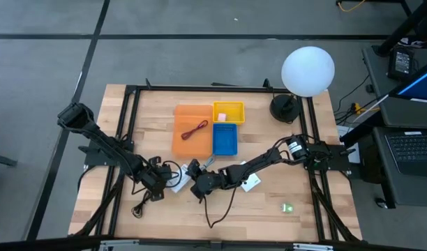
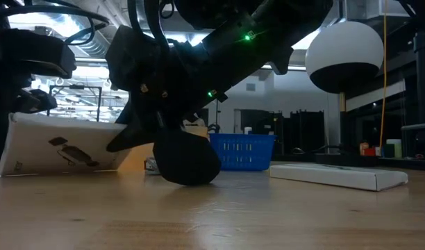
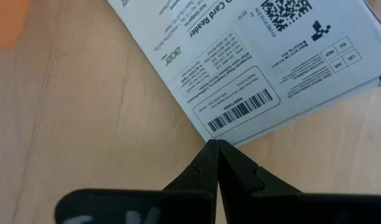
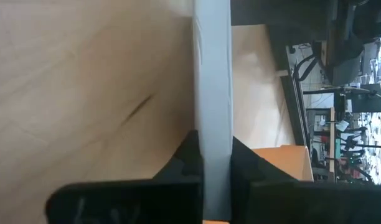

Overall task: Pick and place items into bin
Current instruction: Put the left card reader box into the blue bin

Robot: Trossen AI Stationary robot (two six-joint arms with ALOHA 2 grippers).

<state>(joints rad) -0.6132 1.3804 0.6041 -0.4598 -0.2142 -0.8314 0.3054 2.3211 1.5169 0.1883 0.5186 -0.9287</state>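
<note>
Two grippers meet at one white card [image 4: 212, 74], left of centre near the middle of the table's depth. The right gripper [image 4: 212, 155] has its fingers clamped on the card's thin edge. From table height the card looks tipped up on one side rather than flat. The left gripper [image 3: 216, 146] has its fingers pressed together, with the tip right at a corner of the card's printed face.

The main risk, as I judge it, is a slip. The hold is narrow and on the edge only, so the card could pivot or slide out on the way up. A push from the left tip could also lever it loose or pin it down as the right arm lifts.

The arms are close together, so a quick swing toward the bins at the far side could knock one against the other.

The black cable [image 1: 220, 209] trails just near of the right gripper and could be dragged along.

The blue bin [image 1: 225, 150] is narrow, so a tilted card might catch its rim. The orange bin [image 1: 182, 143], which holds the red cable [image 1: 195, 130], is wider.

A second card [image 1: 251, 183] lies flat beside the right forearm, and a low return pass could sweep it.
</note>
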